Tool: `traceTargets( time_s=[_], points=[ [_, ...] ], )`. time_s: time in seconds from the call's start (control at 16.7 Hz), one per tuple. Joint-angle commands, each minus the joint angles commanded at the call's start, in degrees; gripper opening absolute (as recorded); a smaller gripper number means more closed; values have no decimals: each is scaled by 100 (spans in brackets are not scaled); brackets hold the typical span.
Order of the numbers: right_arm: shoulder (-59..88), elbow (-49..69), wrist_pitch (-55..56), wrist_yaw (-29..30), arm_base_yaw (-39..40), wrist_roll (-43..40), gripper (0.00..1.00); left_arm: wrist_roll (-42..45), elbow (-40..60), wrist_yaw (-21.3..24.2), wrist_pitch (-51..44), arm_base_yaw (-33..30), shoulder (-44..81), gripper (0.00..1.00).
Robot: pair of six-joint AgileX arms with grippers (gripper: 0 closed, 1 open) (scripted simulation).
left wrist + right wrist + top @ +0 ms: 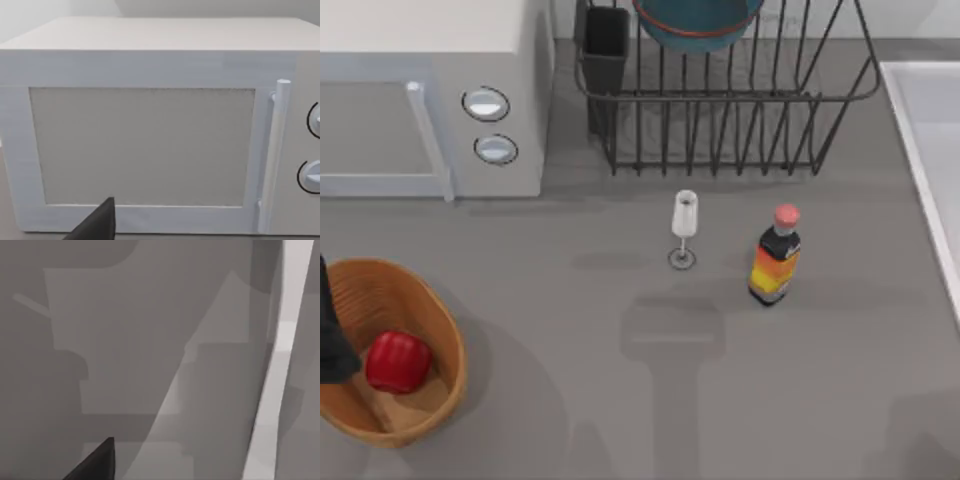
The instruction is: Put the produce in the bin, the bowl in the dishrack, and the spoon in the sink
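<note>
The red produce (397, 361) lies inside the orange woven bin (440, 325) at the front left of the table. The teal bowl (695, 22) with its reddish rim rests in the black wire dishrack (720, 100) at the back. Along the right edge runs the pale sink (930, 150), whose light rim (270, 390) crosses the right wrist view. The spoon is out of view. My left gripper (332, 330) hangs over the bin's left edge, beside the produce; a dark part of it (95, 225) faces the microwave. A dark part of my right gripper (95, 462) hovers over grey counter near the sink.
A white microwave (430, 100) with two round knobs fills the back left. A small wine glass (685, 225) and an orange-and-black bottle with a pink cap (775, 255) stand mid-table in front of the dishrack. A black cup (606, 45) sits at the rack's left corner.
</note>
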Motion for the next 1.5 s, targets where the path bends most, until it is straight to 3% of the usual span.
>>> traceTargets(
  time_s=[0.36,0.72,1.5],
  points=[
    [757,-729,1658,-8,-174,-161,100,0,0,0,0,0,0,100],
    [831,-844,1857,-7,-264,-238,100,0,0,0,0,0,0,100],
    [831,-844,1857,-7,-264,-238,2,0,0,0,0,0,0,100]
  ],
)
